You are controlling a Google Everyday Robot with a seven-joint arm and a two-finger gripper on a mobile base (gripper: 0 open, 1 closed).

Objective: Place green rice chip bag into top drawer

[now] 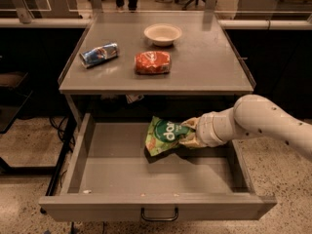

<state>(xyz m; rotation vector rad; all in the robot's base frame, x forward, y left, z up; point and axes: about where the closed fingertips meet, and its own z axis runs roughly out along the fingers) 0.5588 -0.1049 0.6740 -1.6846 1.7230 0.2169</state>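
The green rice chip bag [165, 135] is light green with a dark green round logo and white lettering. It sits inside the open top drawer [156, 206], toward the back middle, low over the drawer floor. My gripper [191, 133] comes in from the right on a white arm and is shut on the bag's right edge. The drawer is pulled fully out, with a small dark handle at the centre of its front panel.
On the grey cabinet top [204, 77] lie a red-orange snack bag [153, 62], a blue can on its side [99, 54] and a white bowl [163, 33]. Drawer walls stand left and right of the bag. Counters and dark furniture lie behind.
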